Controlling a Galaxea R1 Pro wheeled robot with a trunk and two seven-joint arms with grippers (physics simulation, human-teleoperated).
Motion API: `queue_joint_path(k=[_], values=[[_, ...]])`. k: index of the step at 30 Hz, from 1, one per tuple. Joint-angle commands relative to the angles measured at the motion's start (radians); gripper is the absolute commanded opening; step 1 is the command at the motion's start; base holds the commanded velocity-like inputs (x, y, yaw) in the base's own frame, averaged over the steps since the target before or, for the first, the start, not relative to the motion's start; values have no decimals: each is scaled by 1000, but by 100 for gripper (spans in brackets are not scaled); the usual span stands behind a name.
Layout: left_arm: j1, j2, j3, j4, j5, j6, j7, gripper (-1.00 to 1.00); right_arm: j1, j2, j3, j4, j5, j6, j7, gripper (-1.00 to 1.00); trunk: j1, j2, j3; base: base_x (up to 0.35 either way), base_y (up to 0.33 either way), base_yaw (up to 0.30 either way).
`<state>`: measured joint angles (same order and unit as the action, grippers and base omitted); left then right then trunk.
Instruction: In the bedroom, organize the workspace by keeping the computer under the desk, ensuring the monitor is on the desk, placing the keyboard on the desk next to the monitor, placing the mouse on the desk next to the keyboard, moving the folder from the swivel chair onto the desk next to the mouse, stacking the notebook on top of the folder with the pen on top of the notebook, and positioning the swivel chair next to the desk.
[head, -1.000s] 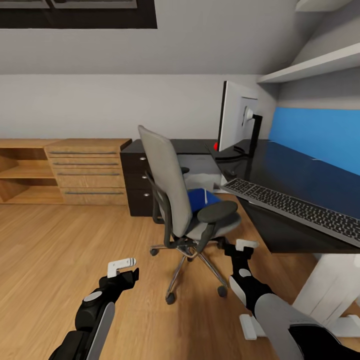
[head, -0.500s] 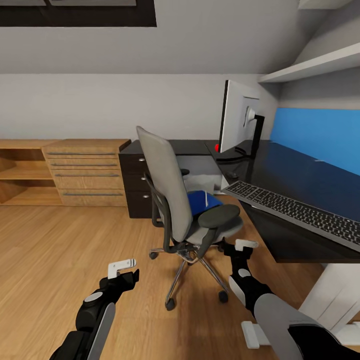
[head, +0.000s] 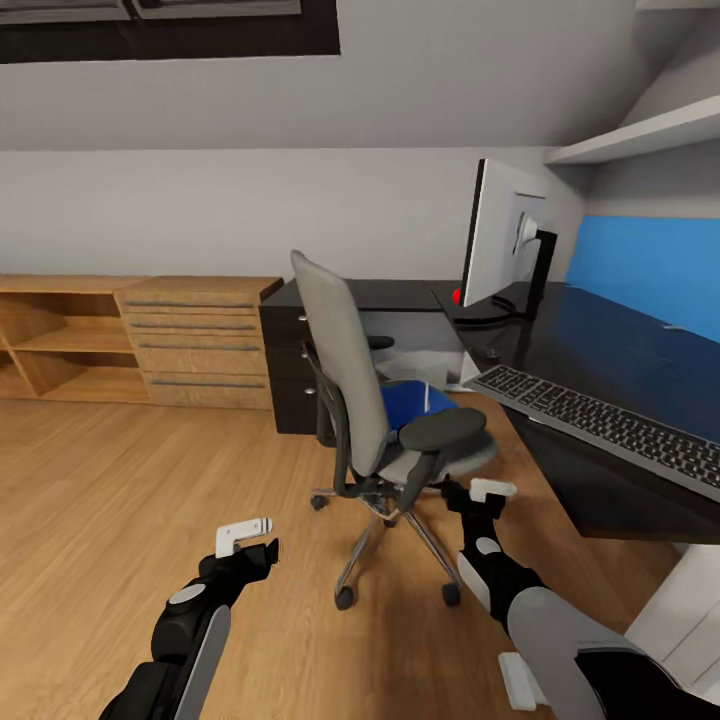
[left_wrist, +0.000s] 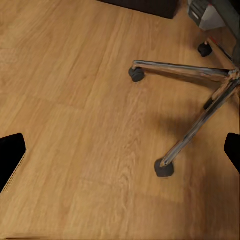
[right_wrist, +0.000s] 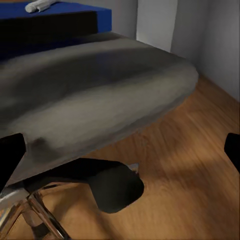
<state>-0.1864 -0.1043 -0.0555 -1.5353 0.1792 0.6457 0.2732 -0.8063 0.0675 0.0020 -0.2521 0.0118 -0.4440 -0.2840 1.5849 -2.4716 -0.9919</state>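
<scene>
Facing the robot's right, one swivel chair (head: 385, 420) stands on the wood floor (head: 130, 500) just beside the tabletop (head: 620, 370), backrest toward the robot's left. One blue folder (head: 408, 403) lies flat on its seat, with one white pen (right_wrist: 44, 5) resting on it. One keyboard (head: 610, 425) lies along the tabletop's near edge, long axis running from the monitor's side toward the robot's right. One monitor (head: 505, 245) stands upright at the tabletop's far end, its light grey back toward the blue wall panel (head: 650, 270). Left end effector (head: 245, 535) hangs open over bare floor; right end effector (head: 482, 497) is open, near the chair's armrest (head: 442, 428).
</scene>
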Motion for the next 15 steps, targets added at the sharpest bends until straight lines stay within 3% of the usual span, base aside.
queue_joint_path(k=[1,8,15], values=[[-1,0,-1,-1,10,3,9,100,-1,1,4,1,4,-1,-3,100,0,0,-1,0,0,276],[-1,1,5,1,10,3,9,100,-1,5,6,4,6,-1,-18,100,0,0,-1,0,0,260],[-1,2,8,7,11,2,9,100,0,6,8,6,6,-1,-21,100,0,0,-1,0,0,39]])
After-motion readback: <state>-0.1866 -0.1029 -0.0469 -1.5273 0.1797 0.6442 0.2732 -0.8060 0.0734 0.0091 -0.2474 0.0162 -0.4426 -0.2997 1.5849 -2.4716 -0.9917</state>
